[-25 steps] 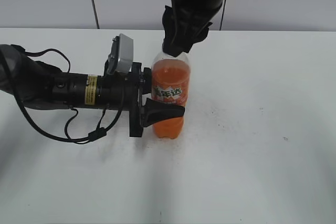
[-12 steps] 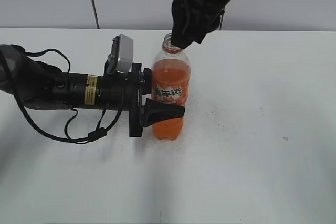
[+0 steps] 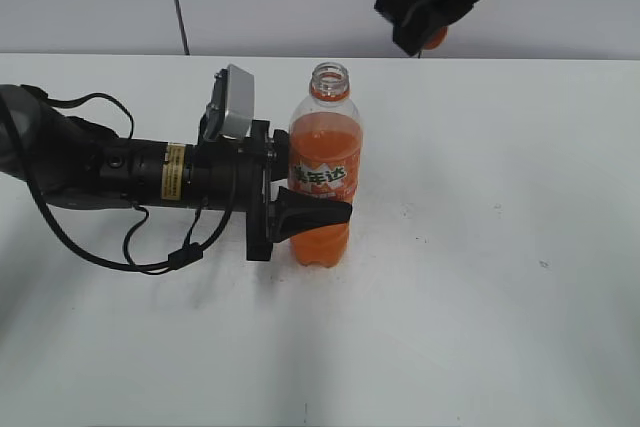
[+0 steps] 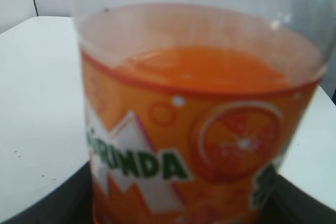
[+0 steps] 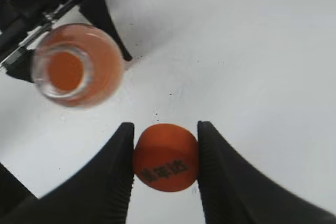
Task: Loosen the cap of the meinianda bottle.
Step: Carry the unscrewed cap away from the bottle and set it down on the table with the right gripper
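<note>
Exterior view first: we see the white table (image 3: 480,277) filling most of the scene, with the left arm (image 3: 120,175) lying low across its left side, a grey camera block (image 3: 233,103) mounted near its wrist. The left gripper (image 3: 305,215) is closed around the lower part of the meinianda bottle (image 3: 324,182), one dark finger crossing the near side of the bottle just under the label, so the bottle stands upright near the middle of the table. Its neck is open, the clear threaded mouth bare above the orange neck ring. In the left wrist view we see the bottle (image 4: 194,129) up close, filling the picture, with the orange drink level just above the label. Up at the top, right of centre, in the exterior view, the right gripper (image 3: 430,22) hangs well above the table and to the right of the bottle's mouth, its fingers pinched on the cap (image 3: 434,36), which shows only as a small orange spot there. In the right wrist view we see the right gripper (image 5: 165,158) clearly: its two black fingers (image 5: 118,171) press on opposite sides of the cap (image 5: 166,157), dark lettering on its top, with the open bottle (image 5: 76,66) below and to the left.
</note>
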`<act>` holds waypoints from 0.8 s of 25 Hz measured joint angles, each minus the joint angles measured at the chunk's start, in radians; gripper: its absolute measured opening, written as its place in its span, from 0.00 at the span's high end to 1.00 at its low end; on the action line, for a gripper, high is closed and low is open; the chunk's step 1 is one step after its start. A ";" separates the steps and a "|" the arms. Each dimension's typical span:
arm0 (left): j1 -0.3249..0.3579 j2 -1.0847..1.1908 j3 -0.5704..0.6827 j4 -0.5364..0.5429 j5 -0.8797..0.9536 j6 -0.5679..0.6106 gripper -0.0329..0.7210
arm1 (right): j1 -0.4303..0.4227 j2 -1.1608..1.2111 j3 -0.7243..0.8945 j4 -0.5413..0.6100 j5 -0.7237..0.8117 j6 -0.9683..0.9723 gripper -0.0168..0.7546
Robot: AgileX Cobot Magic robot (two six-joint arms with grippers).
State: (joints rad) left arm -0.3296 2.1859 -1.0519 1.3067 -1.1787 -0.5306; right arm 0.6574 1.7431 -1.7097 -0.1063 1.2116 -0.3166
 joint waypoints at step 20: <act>0.000 0.000 0.000 -0.003 0.000 -0.001 0.40 | -0.676 -0.001 0.591 0.172 -0.322 0.208 0.63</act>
State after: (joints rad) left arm -0.3296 2.1859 -1.0519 1.3037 -1.1787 -0.5315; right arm -0.0186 1.7419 -1.1191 0.0655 0.8901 -0.1086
